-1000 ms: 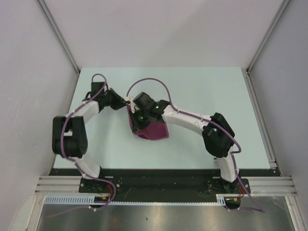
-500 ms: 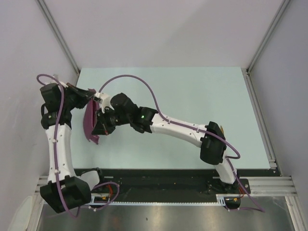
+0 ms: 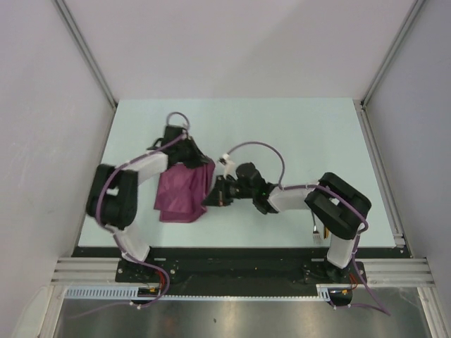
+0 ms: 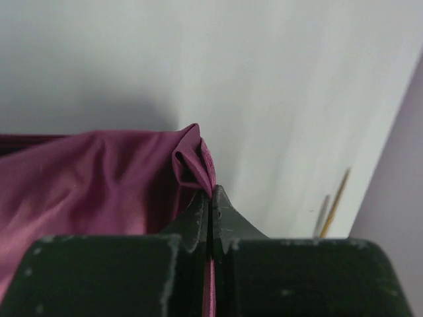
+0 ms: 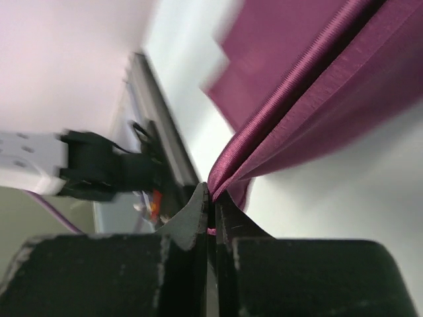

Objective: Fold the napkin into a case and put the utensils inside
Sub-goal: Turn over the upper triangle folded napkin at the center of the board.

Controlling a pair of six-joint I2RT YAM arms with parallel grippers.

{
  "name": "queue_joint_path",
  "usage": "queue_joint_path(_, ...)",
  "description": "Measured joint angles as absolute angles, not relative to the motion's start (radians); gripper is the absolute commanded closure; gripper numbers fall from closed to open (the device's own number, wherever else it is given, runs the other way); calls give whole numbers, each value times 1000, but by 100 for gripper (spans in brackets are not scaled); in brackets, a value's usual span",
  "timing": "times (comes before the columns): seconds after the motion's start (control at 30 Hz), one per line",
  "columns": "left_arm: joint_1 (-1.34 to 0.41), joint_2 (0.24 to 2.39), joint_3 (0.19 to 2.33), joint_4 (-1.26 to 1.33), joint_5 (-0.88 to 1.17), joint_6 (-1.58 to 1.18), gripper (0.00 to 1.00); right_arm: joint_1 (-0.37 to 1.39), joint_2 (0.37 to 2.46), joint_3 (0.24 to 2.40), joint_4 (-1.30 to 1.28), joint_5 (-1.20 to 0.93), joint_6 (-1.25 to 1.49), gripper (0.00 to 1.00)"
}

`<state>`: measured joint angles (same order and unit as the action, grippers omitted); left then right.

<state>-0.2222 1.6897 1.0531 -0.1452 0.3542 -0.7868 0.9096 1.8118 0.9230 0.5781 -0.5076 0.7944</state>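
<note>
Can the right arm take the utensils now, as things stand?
Probably not yet: the right gripper is shut on the napkin, and the utensils lie far behind it, partly under the right arm.

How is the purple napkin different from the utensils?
The napkin is wide, soft and plum; the utensils are thin sticks, one silver, one golden. The napkin is pinched by the left gripper and the right gripper; the utensils lie untouched near the right arm's base. Both are over the same pale table.
</note>
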Motion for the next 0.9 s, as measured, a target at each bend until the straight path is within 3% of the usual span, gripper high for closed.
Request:
queue_joint_path(0.13,-363,1914,1082,-44,355,-819,100,826,1785,675,646,-538,841,100)
queue_joint_path(0.23,-428,1964,1121,-6,368,-846,100,776,1722,556,685,-550,854,100)
queue_joint_path(0.6,-524,2038,1228,35,369,-875,99,637,1580,389,707,-598,797,100)
queue_joint_path(0.67,-539,2058,1260,23,364,-874,89,610,1567,368,694,-605,781,97)
queue_joint_path(0.73,-553,2078,1298,10,360,-872,71,581,1554,350,679,-615,767,92)
queue_joint_path(0.77,-561,2094,1328,14,337,-868,53,572,1546,342,657,-635,759,85)
queue_joint_path(0.8,-563,2109,1359,23,315,-862,45,569,1535,331,622,-657,748,81)
queue_joint_path(0.83,-562,2121,1393,33,285,-855,40,565,1518,319,557,-680,732,71)
queue_joint_path(0.9,-560,2123,1441,31,259,-827,34,556,1481,305,453,-702,707,63)
